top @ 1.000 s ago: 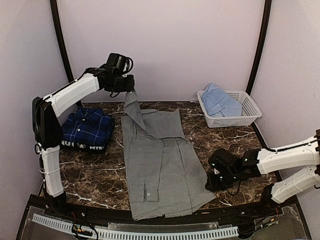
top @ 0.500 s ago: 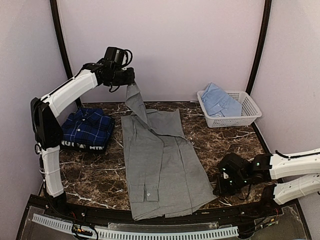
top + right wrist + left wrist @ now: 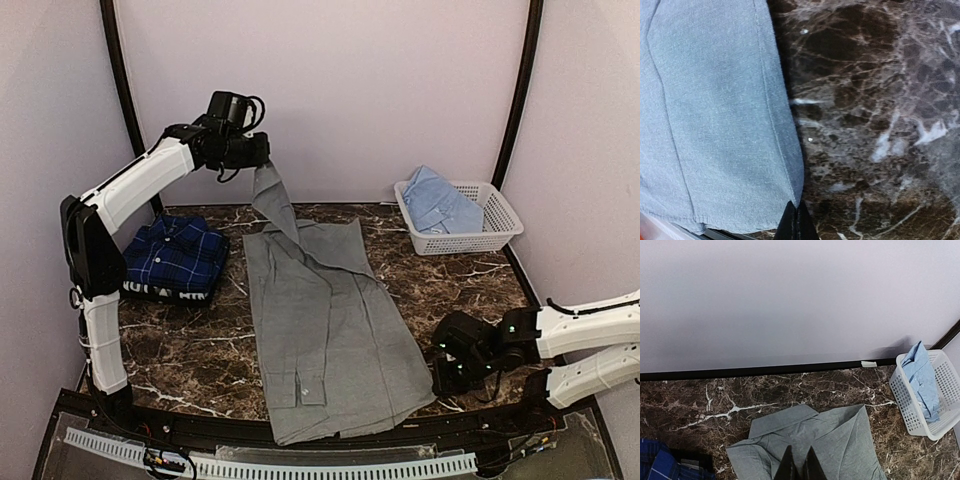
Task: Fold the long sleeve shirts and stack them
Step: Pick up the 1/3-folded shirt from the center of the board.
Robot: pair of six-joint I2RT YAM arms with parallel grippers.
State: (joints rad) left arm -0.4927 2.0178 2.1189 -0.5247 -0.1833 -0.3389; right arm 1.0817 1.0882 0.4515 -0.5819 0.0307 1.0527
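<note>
The grey long sleeve shirt (image 3: 330, 330) lies lengthwise on the marble table, collar at the far end (image 3: 785, 420). My left gripper (image 3: 258, 163) is raised near the back wall, shut on the shirt's sleeve, which hangs down taut to the shirt's body. In the left wrist view its fingers (image 3: 800, 465) stand close together above the collar. My right gripper (image 3: 437, 378) is low at the shirt's near right hem corner. Its fingertips (image 3: 798, 215) are shut on that corner of the grey cloth (image 3: 715, 125). The navy plaid shirt (image 3: 175, 258) lies folded at the left.
A white lattice basket (image 3: 497, 215) at the back right holds the light blue shirt (image 3: 435, 203), which also shows in the left wrist view (image 3: 922, 375). Dark marble (image 3: 870, 125) lies bare right of the grey hem. Black frame posts flank the back wall.
The right gripper moved back toward the near right and closed on the hem corner. The left gripper lifted the sleeve a little higher. The shirt's lower part shifted slightly toward the near right.
</note>
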